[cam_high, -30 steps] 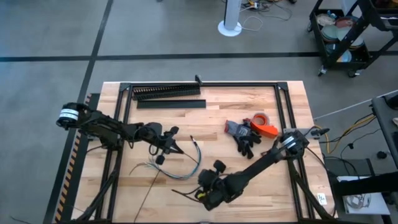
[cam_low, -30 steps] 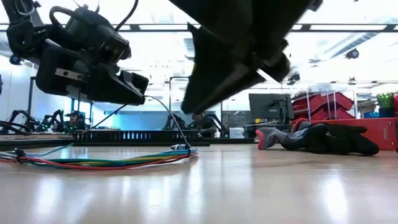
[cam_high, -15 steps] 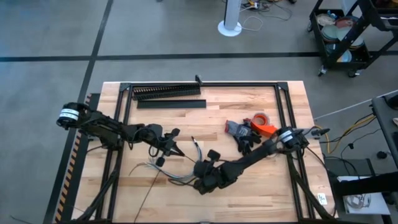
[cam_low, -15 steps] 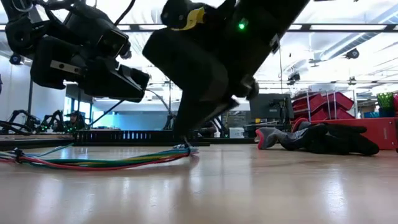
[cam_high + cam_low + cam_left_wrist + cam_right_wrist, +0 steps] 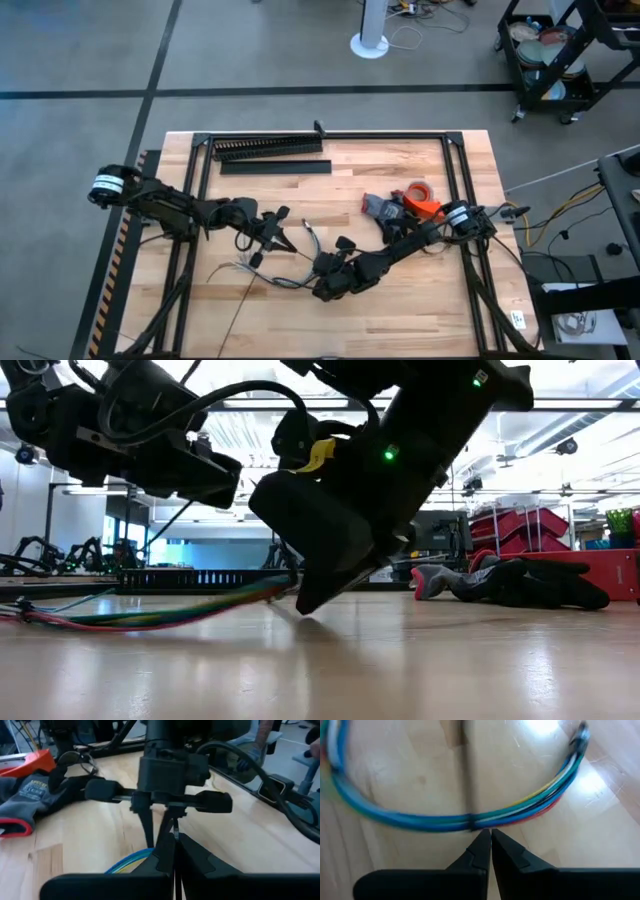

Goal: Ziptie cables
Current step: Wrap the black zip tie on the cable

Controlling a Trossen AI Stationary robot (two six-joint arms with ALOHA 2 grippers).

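Cables (image 5: 290,278) lie in a loose curve on the wooden worktop (image 5: 400,300), near its middle and toward the front edge, with their dark ends pointing up toward the centre. In the right wrist view the cables (image 5: 470,820) show as a bundle of blue, green, white, yellow and red wires arching across the wood, with a thin dark band crossing them just ahead of the fingertips.

The right gripper (image 5: 322,290) reaches in low from the right side of the worktop and sits at the cables, its jaws pressed together with only a hairline gap between the tips; the tips (image 5: 487,840) stand just short of the bundle, and whether they touch it cannot be told. In the low view the right gripper (image 5: 315,595) tilts down with its tip at the worktop surface, beside the coloured wires (image 5: 150,615).

The left gripper (image 5: 272,235) comes from the left side and hovers just above and to the left of the cables' dark ends. Its jaws look closed, the two fingers (image 5: 172,857) meeting along a thin line in the left wrist view, with a thin dark ziptie held between them.

The thin dark ziptie (image 5: 240,310) runs from the left gripper's jaws to the cables. Farther back rest a black comb-toothed duct (image 5: 265,148), and on the right a pair of dark gloves (image 5: 395,215) beside an orange tape dispenser (image 5: 425,205).
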